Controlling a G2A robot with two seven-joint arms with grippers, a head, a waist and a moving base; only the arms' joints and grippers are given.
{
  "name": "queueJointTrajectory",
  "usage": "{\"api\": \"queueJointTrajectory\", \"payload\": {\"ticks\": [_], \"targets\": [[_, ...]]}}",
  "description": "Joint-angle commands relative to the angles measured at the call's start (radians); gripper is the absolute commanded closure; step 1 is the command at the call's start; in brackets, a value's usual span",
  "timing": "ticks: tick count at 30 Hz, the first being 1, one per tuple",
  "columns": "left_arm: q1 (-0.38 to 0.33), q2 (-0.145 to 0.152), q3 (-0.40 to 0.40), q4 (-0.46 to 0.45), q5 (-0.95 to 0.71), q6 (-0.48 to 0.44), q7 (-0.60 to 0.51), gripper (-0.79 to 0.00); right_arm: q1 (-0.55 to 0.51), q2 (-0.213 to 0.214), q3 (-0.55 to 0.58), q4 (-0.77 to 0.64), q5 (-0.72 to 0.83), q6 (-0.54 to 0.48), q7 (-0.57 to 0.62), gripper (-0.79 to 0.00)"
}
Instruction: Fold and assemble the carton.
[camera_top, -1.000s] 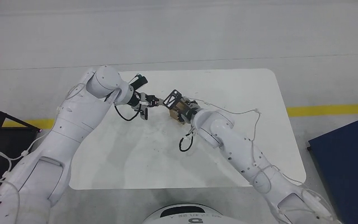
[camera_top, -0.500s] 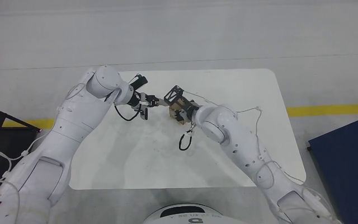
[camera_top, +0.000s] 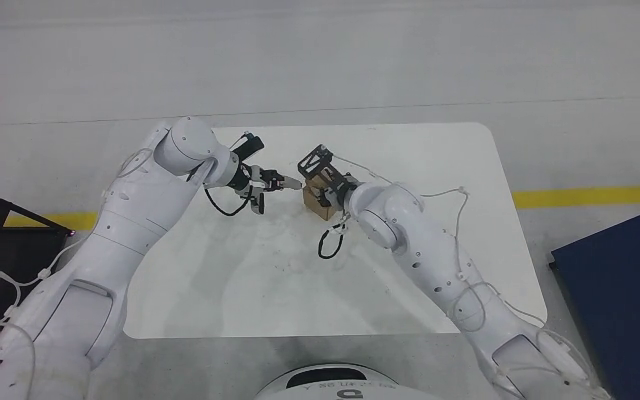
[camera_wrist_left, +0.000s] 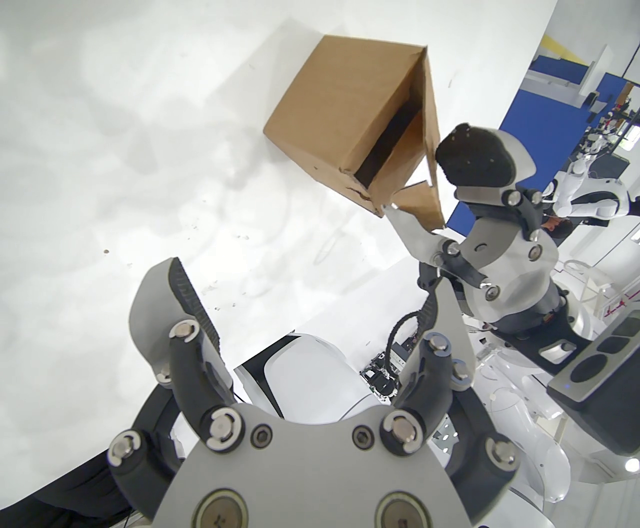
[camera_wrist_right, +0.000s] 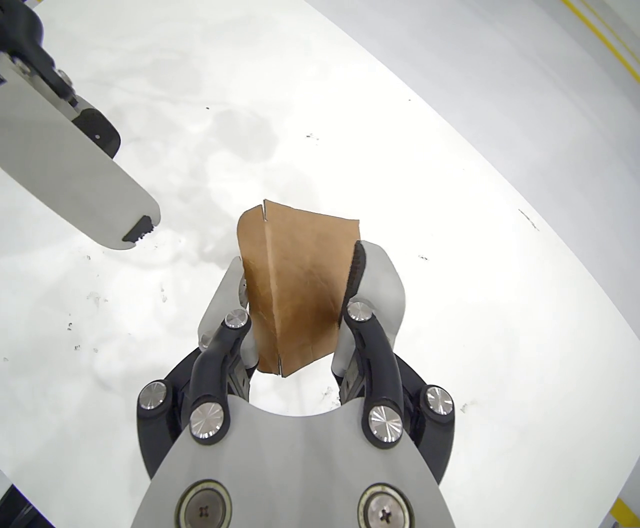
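The right tool (camera_wrist_right: 300, 260) is closing on a brown cardboard carton (camera_top: 320, 199), with its two fingers on either side of a creased flap (camera_wrist_left: 419, 165). The carton is partly formed. One end gapes open, and the creased flap stands out from that end. It sits tilted toward the far middle of the white table (camera_top: 430, 250), and whether its lower edge touches the surface cannot be told.

The left tool (camera_wrist_left: 305, 282) is spread wide and empty. It points at the carton from just beside it, with one fingertip close to the cardboard but not touching.

Since a second ago the right wrist has rolled, so its camera bracket now stands on the far side of the carton. The right forearm has swung a little farther across the table. The carton has turned slightly with it but stays in much the same spot. The left arm has kept its place.
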Motion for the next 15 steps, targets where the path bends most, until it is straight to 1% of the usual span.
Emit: {"api": "queueJointTrajectory", "payload": {"ticks": [1, 3, 7, 13, 15], "targets": [[0.000, 0.000, 0.000, 0.000, 0.000, 0.000, 0.000, -0.785, -0.001, -0.001, -0.004, -0.002, -0.018, 0.009, 0.000, -0.271], [0.000, 0.000, 0.000, 0.000, 0.000, 0.000, 0.000, -0.785, -0.004, -0.002, -0.009, -0.005, -0.032, 0.016, -0.002, -0.182], [0.000, 0.000, 0.000, 0.000, 0.000, 0.000, 0.000, -0.785, -0.016, -0.006, -0.033, -0.018, -0.115, 0.059, -0.008, -0.068], [0.000, 0.000, 0.000, 0.000, 0.000, 0.000, 0.000, -0.785, -0.045, -0.013, -0.086, -0.051, -0.314, 0.169, 0.002, -0.028], [0.000, 0.000, 0.000, 0.000, 0.000, 0.000, 0.000, -0.785, -0.056, -0.015, -0.103, -0.059, -0.399, 0.214, 0.011, -0.003]]}}
